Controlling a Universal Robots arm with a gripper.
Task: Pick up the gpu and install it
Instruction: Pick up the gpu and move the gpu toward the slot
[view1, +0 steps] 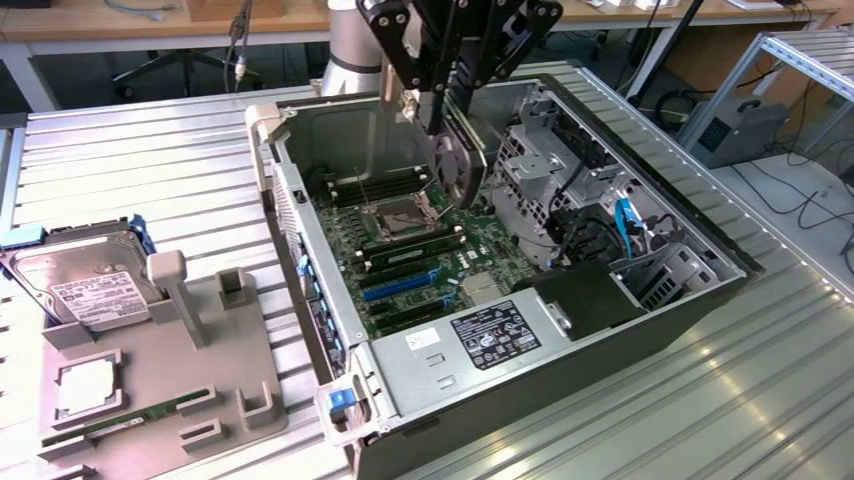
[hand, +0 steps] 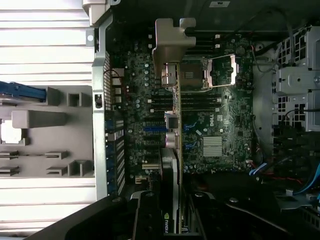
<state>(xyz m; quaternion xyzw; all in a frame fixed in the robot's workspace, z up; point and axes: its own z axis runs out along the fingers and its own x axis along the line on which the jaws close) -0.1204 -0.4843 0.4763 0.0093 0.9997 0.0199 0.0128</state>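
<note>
Tool (view1: 430, 100) grips one gpu (view1: 457, 165) above one open case (view1: 574, 380).

Bright overhead light glares off the ribbed metal table (view1: 747, 390). The computer case (view1: 641, 330) interior sits in dim shadow, though the gpu (hand: 172, 40) bracket catches light.

A robotics lab — an open PC case (view1: 561, 395) lies on a ribbed metal table (view1: 134, 160) beside a grey parts jig (view1: 167, 385), with a robot arm (view1: 344, 45) behind. Wooden benches (view1: 94, 20) line the back, cables (view1: 798, 195) trail over the floor, and an aluminium frame (view1: 787, 55) stands at the exterior view's right.
</note>
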